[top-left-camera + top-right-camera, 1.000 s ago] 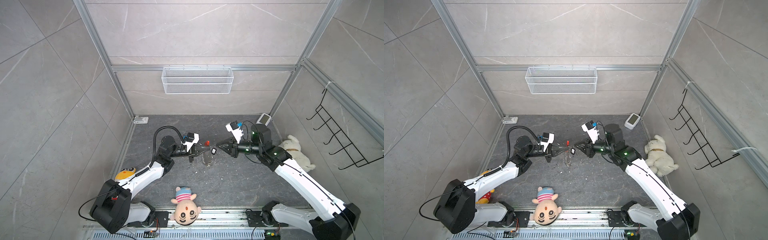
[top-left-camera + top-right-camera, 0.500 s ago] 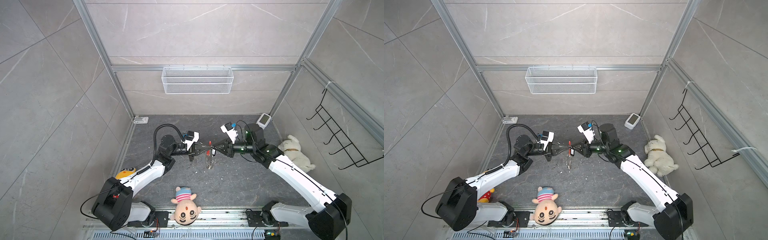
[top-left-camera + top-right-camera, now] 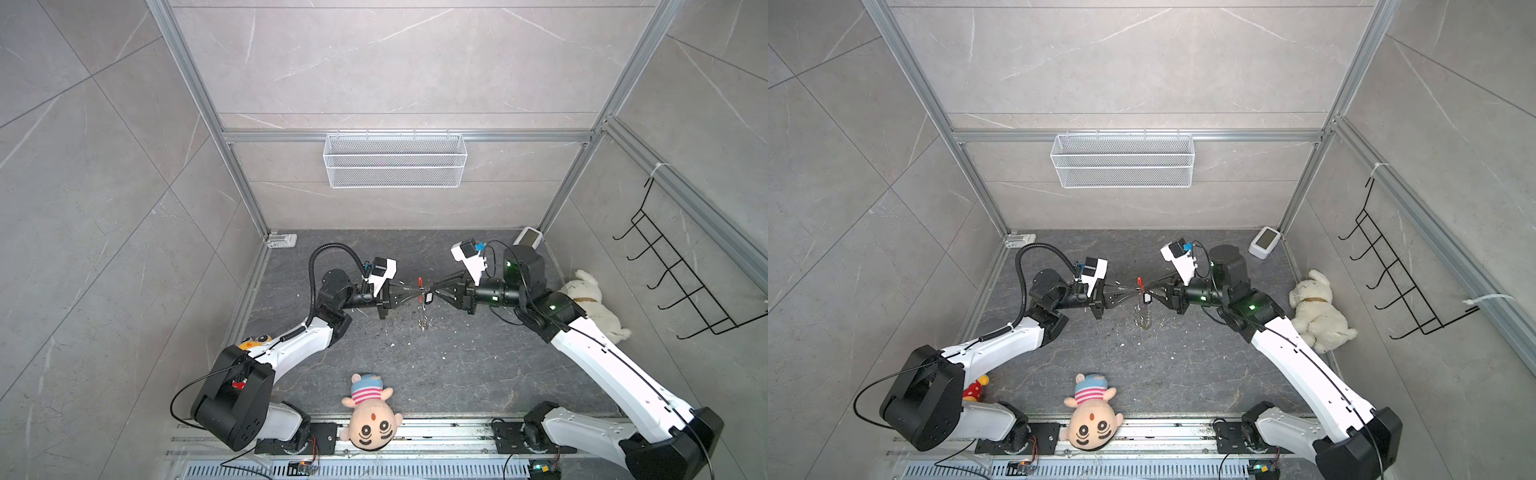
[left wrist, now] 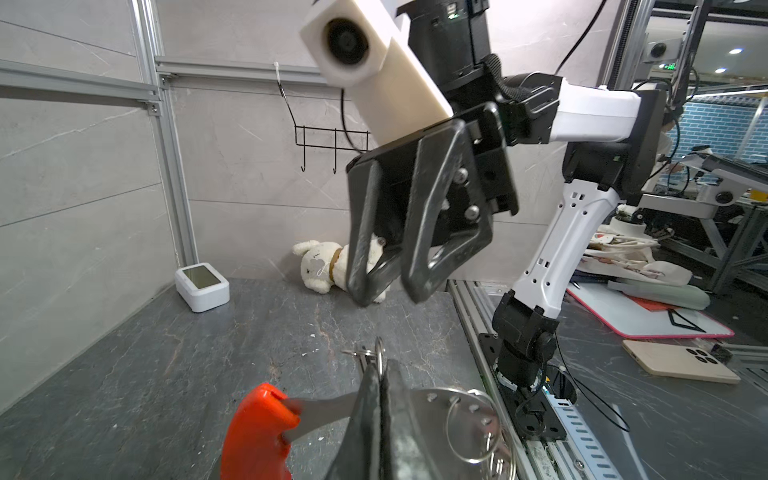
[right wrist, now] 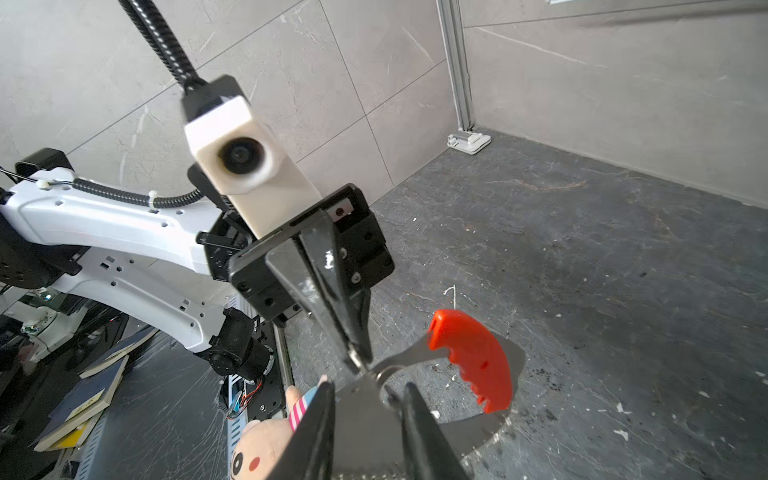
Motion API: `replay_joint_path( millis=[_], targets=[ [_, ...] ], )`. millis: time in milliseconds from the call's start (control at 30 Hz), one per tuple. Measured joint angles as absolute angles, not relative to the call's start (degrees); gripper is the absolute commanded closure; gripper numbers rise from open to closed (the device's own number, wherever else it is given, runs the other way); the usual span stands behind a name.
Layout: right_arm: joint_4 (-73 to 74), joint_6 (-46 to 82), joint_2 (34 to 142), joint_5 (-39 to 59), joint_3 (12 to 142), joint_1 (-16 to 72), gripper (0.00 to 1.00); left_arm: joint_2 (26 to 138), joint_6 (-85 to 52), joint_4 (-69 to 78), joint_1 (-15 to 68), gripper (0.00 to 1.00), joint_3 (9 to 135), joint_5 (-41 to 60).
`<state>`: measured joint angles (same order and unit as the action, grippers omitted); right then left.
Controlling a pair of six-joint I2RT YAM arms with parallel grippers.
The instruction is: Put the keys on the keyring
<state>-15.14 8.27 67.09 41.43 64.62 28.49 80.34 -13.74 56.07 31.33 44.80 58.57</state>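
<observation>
operator: keyring (image 3: 420, 283), where is it?
spotter: held up off the floor (image 3: 457, 365), mid-scene, between the two grippers. left gripper (image 3: 414, 296) has its jaws pressed together on the metal just beside the red segment (image 4: 257, 432). small rings (image 4: 471, 428) hang on the other side of its fingers.
operator: right gripper (image 3: 434, 293)?
spotter: facing the left one, tip to tip. jaws apart, with a clear gap in the left wrist view. in the right wrist view its fingers (image 5: 424, 428) straddle flat grey metal of the keyring.
operator: keys (image 3: 429, 297)?
spotter: small dark bit at the right gripper's tips in both top views, just beside the red segment. too small to tell whether a finger touches it, or whether it's on the ring.
operator: anything else?
spotter: doll (image 3: 370, 419) at the near edge, white plush dog (image 3: 594, 303) by the right wall, both well apart from the grippers.
</observation>
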Motion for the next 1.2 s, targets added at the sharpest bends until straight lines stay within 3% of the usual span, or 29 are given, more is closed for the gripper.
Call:
replay_joint_path(
  millis=[333,500,600,700,900,1033,1200],
  targets=[
    [-12.47,8.8,70.41,44.18,64.6,28.99,0.69,81.84,-16.73,59.53,30.96,1.0,45.12,59.27],
    [-10.59,10.0,70.41,44.36,64.07,29.3,0.88,83.09,-18.59,62.46,30.7,1.0,45.43,59.2],
    [-9.5,10.11,70.41,43.9,63.66,29.56,0.91,83.77,-20.27,64.03,30.48,1.0,45.47,59.11],
    [-8.34,10.35,70.41,43.72,63.2,29.74,1.0,84.01,-21.74,64.88,30.3,1.0,45.47,59.13],
    [-7.62,10.17,70.39,42.09,63.16,30.09,1.0,84.44,-23.68,66.37,30.11,1.0,45.52,58.63],
    [-11.14,7.33,70.39,38.7,63.81,30.85,1.0,83.96,-20.36,60.93,30.0,0.68,45.87,58.06],
    [-19.77,1.04,71.9,34.46,66.92,31.7,1.0,76.77,4.84,26.22,30.0,0.62,52.29,52.56]
  ],
)
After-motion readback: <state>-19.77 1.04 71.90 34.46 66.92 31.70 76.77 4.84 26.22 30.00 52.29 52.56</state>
